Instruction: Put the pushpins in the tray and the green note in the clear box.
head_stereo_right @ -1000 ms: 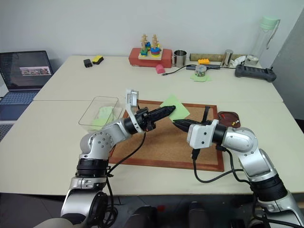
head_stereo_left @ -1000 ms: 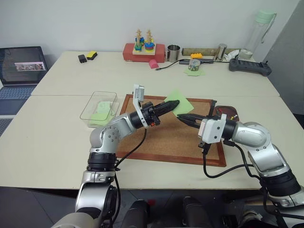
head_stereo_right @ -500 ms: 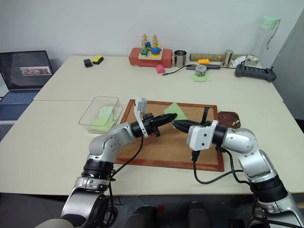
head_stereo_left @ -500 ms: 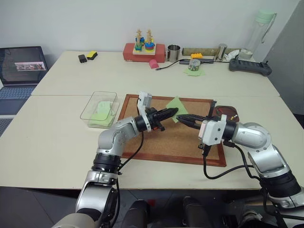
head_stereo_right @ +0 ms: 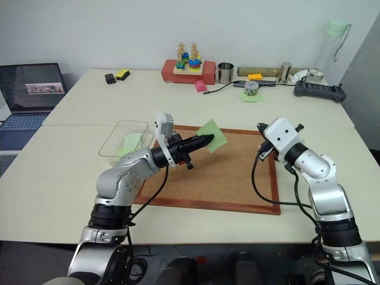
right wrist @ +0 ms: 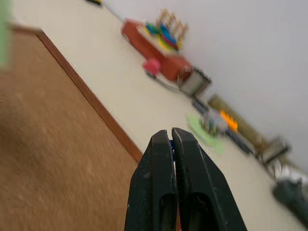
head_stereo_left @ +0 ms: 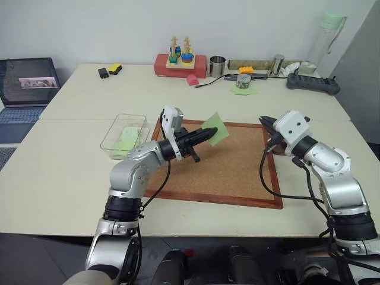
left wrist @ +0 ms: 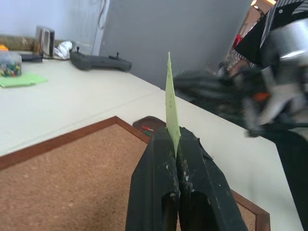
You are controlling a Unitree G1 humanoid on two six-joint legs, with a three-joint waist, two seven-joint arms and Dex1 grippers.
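My left gripper (head_stereo_left: 208, 135) is shut on a corner of the pale green note (head_stereo_left: 215, 127) and holds it tilted above the far edge of the corkboard; in the left wrist view the green note (left wrist: 169, 96) stands edge-on between the fingers. The clear box (head_stereo_left: 110, 140) lies to the left of the board with a green sheet inside. My right gripper (head_stereo_left: 262, 120) is shut near the board's far right corner, apart from the note; I cannot tell if anything tiny is pinched. The dark tray (left wrist: 143, 123) shows past the board, with small coloured pushpins (left wrist: 147, 129) in it.
The wood-framed corkboard (head_stereo_left: 219, 172) lies between my arms. Along the table's far side stand a red block with stacking toys (head_stereo_left: 180, 62), a metal cup (head_stereo_left: 217, 65), a pink block (head_stereo_left: 192, 79) and a black controller (head_stereo_left: 312, 82). A laptop (head_stereo_left: 27, 80) sits far left.
My right gripper has pulled away from the note, swinging right toward the board's far right corner. My left gripper kept the note and rolled, so the note now tilts up.
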